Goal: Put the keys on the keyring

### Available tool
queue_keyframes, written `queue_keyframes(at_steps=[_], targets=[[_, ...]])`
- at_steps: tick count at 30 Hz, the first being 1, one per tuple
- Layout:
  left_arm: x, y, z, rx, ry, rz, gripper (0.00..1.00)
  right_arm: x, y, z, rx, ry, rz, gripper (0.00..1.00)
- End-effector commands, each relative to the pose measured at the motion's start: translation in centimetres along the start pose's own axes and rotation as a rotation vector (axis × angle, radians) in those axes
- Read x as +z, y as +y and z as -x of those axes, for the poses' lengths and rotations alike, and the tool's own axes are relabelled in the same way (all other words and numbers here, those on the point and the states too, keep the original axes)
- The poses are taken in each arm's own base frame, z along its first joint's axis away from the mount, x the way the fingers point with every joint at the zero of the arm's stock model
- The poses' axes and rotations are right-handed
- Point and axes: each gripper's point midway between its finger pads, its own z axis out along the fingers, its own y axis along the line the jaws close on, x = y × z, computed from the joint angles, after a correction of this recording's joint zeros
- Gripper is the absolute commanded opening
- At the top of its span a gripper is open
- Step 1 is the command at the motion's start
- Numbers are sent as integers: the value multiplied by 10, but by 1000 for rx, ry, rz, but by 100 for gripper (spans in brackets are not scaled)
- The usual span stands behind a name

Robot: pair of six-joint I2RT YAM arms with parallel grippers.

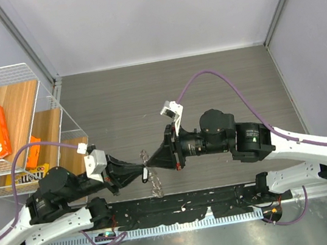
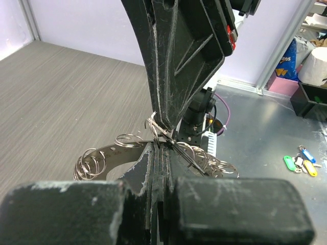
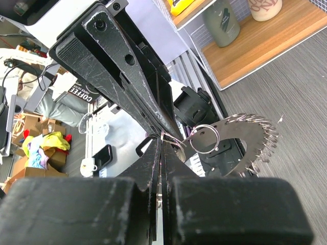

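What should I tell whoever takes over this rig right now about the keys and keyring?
Left tool: shut.
Right tool: shut, tip to tip with the left one, above the near edge of the table.
Keys: tagged bunch lying away from the pinch, not held.
Keyring: beside the strip of small rings, at the tips; which tool holds it is unclear.
Done: the keyring is up.
To do: thread the keys on; none is clearly on yet.

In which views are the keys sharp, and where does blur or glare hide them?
Top external: no keys show; the small rings are tiny glints, detail lost. Left wrist: keys sharp, the left hand's near fingers blurred. Right wrist: no keys show; the rings gleam yet are sharp.
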Motion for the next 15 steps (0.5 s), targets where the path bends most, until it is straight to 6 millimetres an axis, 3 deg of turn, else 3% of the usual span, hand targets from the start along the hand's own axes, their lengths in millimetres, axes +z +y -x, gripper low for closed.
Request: queue_keyframes(at_steps=[1,15], targets=[[-4,-6,43,9,-148,-14,0,-2,1,-13,-15,54,4,5],[-1,-14,50,-3,-141,-58,1,0,-5,-13,-33,60,-33,6]])
